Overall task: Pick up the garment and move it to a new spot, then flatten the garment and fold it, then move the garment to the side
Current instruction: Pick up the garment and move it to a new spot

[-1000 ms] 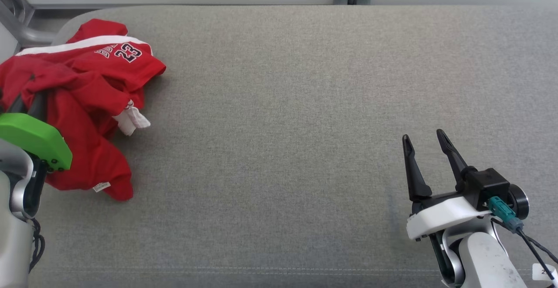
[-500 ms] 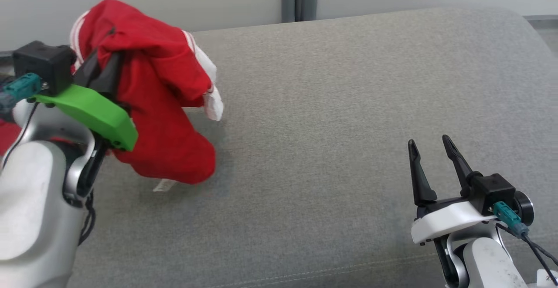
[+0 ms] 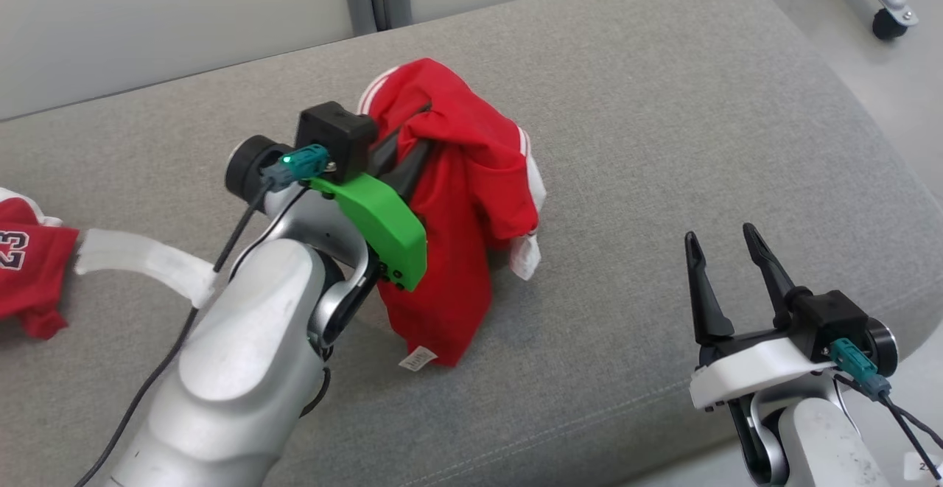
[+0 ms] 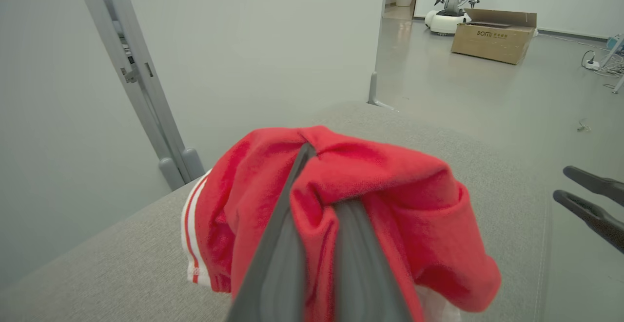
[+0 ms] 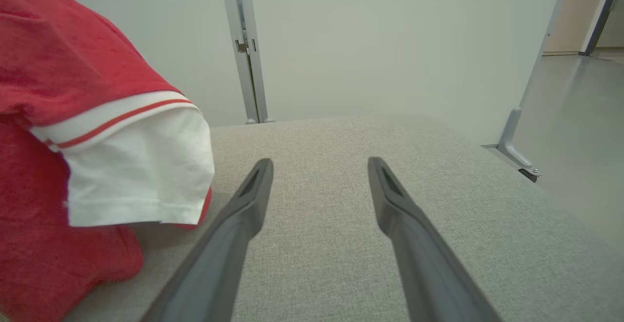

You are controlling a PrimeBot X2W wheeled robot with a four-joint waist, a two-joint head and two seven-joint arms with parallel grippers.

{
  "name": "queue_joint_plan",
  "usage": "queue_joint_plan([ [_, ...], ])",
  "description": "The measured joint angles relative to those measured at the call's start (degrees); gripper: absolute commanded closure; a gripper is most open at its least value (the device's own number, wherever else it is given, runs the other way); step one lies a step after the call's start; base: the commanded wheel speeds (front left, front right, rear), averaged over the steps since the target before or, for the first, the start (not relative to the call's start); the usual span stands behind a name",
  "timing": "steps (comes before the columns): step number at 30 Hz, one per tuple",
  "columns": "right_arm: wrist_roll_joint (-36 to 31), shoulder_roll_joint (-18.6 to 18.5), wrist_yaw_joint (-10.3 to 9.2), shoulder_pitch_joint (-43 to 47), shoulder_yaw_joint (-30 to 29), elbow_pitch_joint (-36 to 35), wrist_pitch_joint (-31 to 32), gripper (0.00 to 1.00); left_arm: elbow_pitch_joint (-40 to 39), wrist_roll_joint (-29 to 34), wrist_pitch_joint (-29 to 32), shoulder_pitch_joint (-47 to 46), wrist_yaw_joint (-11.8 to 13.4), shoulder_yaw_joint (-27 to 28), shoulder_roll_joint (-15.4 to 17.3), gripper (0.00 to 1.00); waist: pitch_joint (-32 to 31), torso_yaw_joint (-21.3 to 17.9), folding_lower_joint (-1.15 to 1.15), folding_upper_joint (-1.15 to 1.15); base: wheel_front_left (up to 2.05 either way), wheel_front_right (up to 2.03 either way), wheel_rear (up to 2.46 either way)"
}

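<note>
From my head, my left hand (image 3: 420, 133) is at the middle of the view, clenched on a bunch of the red garment (image 3: 471, 200). The cloth drapes over my fingers and hangs toward 6 o'clock, a white label at its lowest end. I cannot tell whether that end touches the grey fabric-covered desk (image 3: 663, 104). My right hand (image 3: 720, 233) sits at 4 o'clock, released, fingers spread, well apart from the garment. At 9 o'clock, on the desk's edge of view, lies another red piece (image 3: 29, 266) with the number 23.

From my left wrist, my two fingers (image 4: 282, 244) rise from 6 o'clock, pressed together with a red fold pinched between them. The garment mounds over their tips, white stripes at 8 o'clock. My right hand's tips show at 3 o'clock. A cardboard box (image 4: 492, 42) stands on the floor at 1 o'clock.

From my right wrist, my fingers stand apart over bare desk. The garment hangs at 9 o'clock, its white sleeve (image 5: 136, 176) near my left finger.
</note>
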Motion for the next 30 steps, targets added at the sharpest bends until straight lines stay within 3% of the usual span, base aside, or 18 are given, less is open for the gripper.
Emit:
queue_joint_plan([
  [9,1.14,0.0,0.0,-2.22,1.96,-0.4,0.0,0.0,11.02,-0.64,-4.13,-7.31,-0.07,-8.48,-0.3,1.0,3.5,-3.79,0.0,0.0,0.0,0.0,0.0],
  [18,2.12,0.0,0.0,-3.28,4.04,-0.23,0.0,0.0,27.89,6.45,-11.32,-14.95,0.85,-14.15,0.76,0.98,7.98,-6.64,0.0,0.0,0.0,0.0,0.0],
  [19,2.13,-0.01,0.0,-3.35,4.2,-0.13,0.0,0.0,29.38,6.51,-11.9,-15.03,1.25,-14.28,0.49,0.72,8.21,-6.73,0.0,0.0,0.0,0.0,0.0],
  [20,2.13,0.0,0.0,-3.47,4.32,0.0,0.0,0.0,30.95,6.61,-12.52,-15.08,1.43,-14.25,0.15,0.06,8.35,-6.7,0.0,0.0,0.0,0.0,0.0],
  [21,2.14,0.0,0.0,-3.59,4.42,0.08,0.0,0.0,32.43,6.34,-13.01,-15.11,1.86,-13.95,-0.35,0.0,8.39,-6.58,0.0,0.0,0.0,0.0,0.0],
  [30,1.65,0.02,0.0,-3.54,4.12,1.3,0.0,0.0,40.27,1.88,-17.66,-15.13,4.02,-10.16,-4.01,0.0,6.76,-3.32,0.0,-0.01,0.0,0.0,0.0],
])
